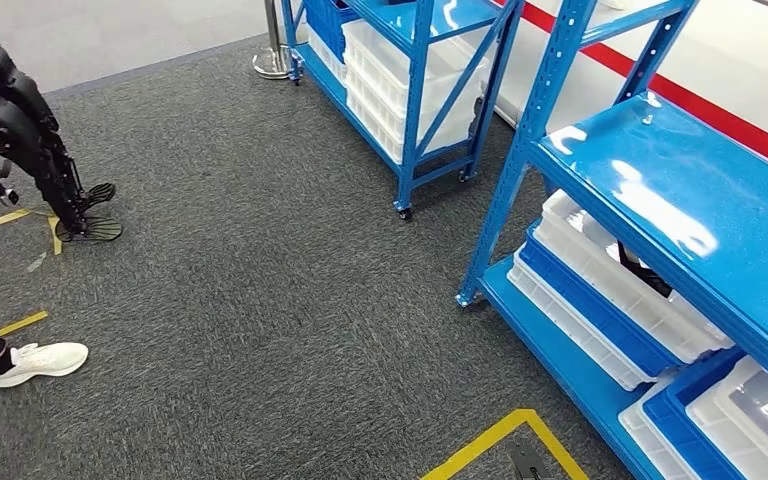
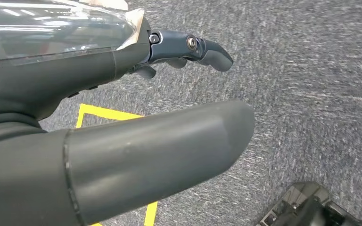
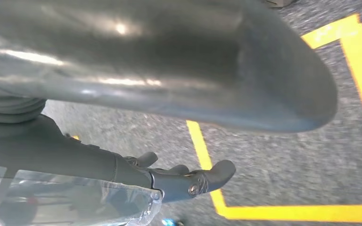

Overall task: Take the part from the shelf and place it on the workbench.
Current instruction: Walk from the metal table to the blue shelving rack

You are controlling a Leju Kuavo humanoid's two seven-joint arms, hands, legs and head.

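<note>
1. You're in a workshop or storeroom: blue steel shelving racks (image 1: 660,190) stand in a row along a white wall with a red stripe (image 1: 720,115).
2. White and blue plastic bins (image 1: 600,290) fill the lower shelves.
3. Yellow tape lines (image 1: 500,435) mark zones on the grey carpet floor (image 1: 260,280).
4. Another dark legged robot (image 1: 20,130) stands nearby, beside a person's white shoe (image 1: 40,362).

Grey carpet floor (image 1: 260,300) with yellow tape lines (image 1: 500,435), white wall (image 1: 740,60) bearing a red stripe (image 1: 700,105).
</note>
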